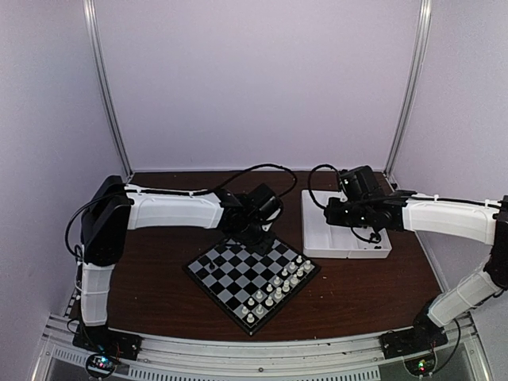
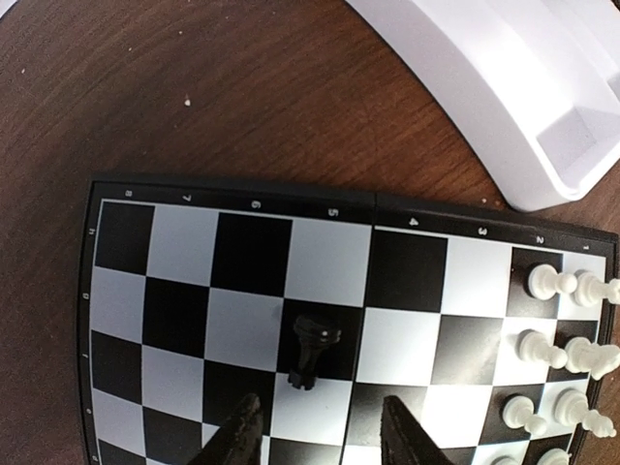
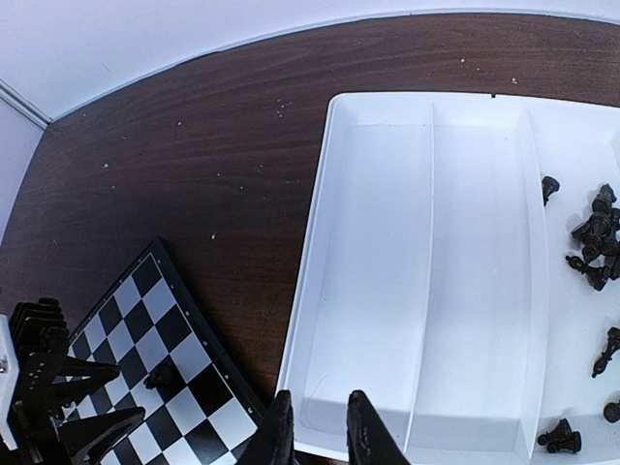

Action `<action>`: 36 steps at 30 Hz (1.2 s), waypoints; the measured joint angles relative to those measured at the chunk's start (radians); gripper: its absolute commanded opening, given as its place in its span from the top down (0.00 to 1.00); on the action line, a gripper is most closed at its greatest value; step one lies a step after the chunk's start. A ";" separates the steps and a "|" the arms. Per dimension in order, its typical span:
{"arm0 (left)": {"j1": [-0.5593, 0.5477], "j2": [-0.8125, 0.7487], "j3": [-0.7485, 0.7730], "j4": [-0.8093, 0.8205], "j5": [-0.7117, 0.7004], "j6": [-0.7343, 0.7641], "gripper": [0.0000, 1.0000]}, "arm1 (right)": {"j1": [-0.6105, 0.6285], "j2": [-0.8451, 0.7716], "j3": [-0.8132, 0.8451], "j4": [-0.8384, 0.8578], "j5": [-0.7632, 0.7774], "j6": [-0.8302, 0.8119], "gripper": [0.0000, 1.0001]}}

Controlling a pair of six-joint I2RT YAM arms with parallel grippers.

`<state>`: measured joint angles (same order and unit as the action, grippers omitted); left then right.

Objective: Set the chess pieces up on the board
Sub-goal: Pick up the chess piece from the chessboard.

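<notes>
Fingers of the left gripper are apart, nothing between them. One black piece sits just ahead of the tips, on the board, in from its numbered edge and well apart from the white pieces along the opposite side. It looks tipped (can't be sure from this angle).

The right gripper shows a narrow gap holding nothing, over the near rim of the tray. The other black pieces lie in its right-hand compartment.

Step, as judged: placing black pieces, barely begun. Next the left gripper should check the piece and stand it up if it has fallen. The right gripper must cross to the right compartment and single out one piece from the cluster.
</notes>
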<state>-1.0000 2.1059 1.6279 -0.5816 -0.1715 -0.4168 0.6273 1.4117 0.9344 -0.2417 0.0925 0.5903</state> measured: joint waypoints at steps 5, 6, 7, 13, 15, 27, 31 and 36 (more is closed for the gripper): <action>0.000 0.019 0.014 -0.002 0.008 0.011 0.60 | -0.003 -0.016 -0.011 0.004 0.002 0.000 0.79; 0.000 0.024 0.018 -0.002 0.008 0.016 0.61 | -0.004 -0.017 -0.012 0.004 0.002 0.000 0.79; 0.000 0.030 0.020 0.000 0.009 0.023 0.61 | -0.006 -0.017 -0.013 0.005 0.002 0.000 0.79; 0.001 0.055 0.021 0.004 0.014 0.063 0.61 | -0.008 -0.018 -0.018 0.006 0.002 0.000 0.79; 0.003 0.056 0.021 0.005 0.019 0.075 0.61 | -0.009 -0.018 -0.021 0.006 0.002 0.000 0.79; 0.035 0.056 0.017 0.040 0.091 0.113 0.67 | -0.012 -0.018 -0.023 0.006 0.000 0.000 0.79; 0.054 0.056 0.010 0.049 0.130 0.129 0.67 | -0.012 -0.018 -0.023 0.006 -0.003 0.001 0.79; 0.070 0.056 -0.003 0.066 0.166 0.139 0.68 | -0.012 -0.018 -0.023 0.006 -0.007 0.001 0.78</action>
<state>-0.9302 2.1620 1.6249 -0.5159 -0.0059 -0.2779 0.6151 1.3937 0.9115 -0.2356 0.0853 0.5911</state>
